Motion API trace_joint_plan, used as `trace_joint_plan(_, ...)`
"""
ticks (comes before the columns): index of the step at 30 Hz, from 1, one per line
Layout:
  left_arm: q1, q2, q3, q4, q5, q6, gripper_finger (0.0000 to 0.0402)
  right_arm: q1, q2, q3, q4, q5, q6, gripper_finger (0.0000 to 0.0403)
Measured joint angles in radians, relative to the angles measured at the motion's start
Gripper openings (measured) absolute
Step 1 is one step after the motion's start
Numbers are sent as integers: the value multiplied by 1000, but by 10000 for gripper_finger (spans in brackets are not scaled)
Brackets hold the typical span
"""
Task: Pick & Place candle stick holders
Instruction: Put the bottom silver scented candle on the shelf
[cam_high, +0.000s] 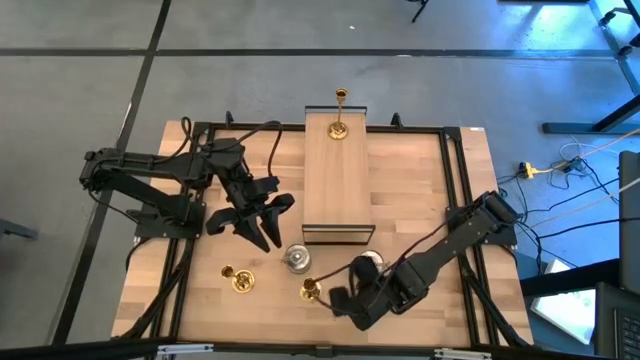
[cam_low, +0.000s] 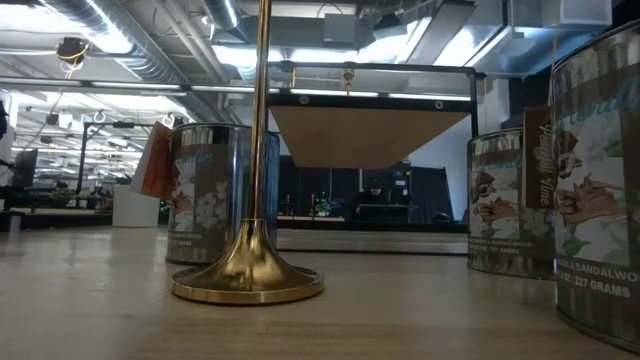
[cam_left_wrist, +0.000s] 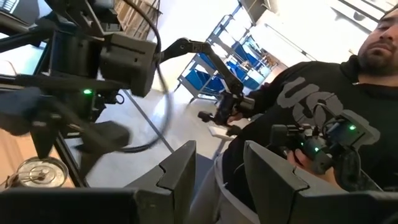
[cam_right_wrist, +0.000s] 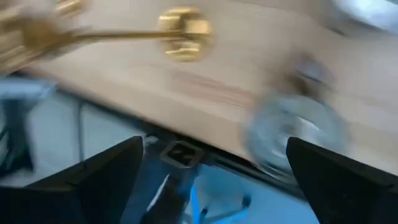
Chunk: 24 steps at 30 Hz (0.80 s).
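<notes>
From above, the left hand (cam_high: 262, 222) hangs over the table (cam_high: 420, 200) to the left of a long wooden box (cam_high: 337, 170), its fingers a little apart and gripping nothing. The right hand (cam_high: 345, 300) sits low near the table's near edge, fingers spread wide, just right of a brass candle stick holder (cam_high: 311, 290) but not clearly touching it. A second brass holder (cam_high: 238, 279) stands further left on the table, a squat silver tin (cam_high: 297, 258) stands between them just in front of the box, and a third brass holder (cam_high: 340, 128) stands on the far end of the box top. From table height, a brass holder (cam_low: 250, 270) fills the near middle, its round base flat on the wood and its stem upright, with printed tins (cam_low: 208, 190) standing behind and to the right; neither hand shows here. The left wrist camera shows its own fingers (cam_left_wrist: 180, 171) narrowly parted and empty, a silver tin (cam_left_wrist: 37, 173) on the table, and beyond it a seated person (cam_left_wrist: 311, 106) in a dark top. The right wrist camera shows its fingers (cam_right_wrist: 112, 165) wide apart and empty, with a blurred brass holder (cam_right_wrist: 180, 31) and a silver tin (cam_right_wrist: 292, 134) on the wood beyond.
</notes>
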Motion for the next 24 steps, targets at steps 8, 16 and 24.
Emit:
trace_joint_plan(8, -12, 0, 0, 0, -4, 0, 131, 28, 41, 0, -82, -118, 164, 400)
trace_joint_plan(16, -27, 0, 0, -1, -9, 7, 131, 26, 122, 0, -14, -195, 176, 400)
trace_joint_plan(24, -27, 0, 0, -4, -10, 1, 131, 26, 123, 0, -105, -212, 213, 400)
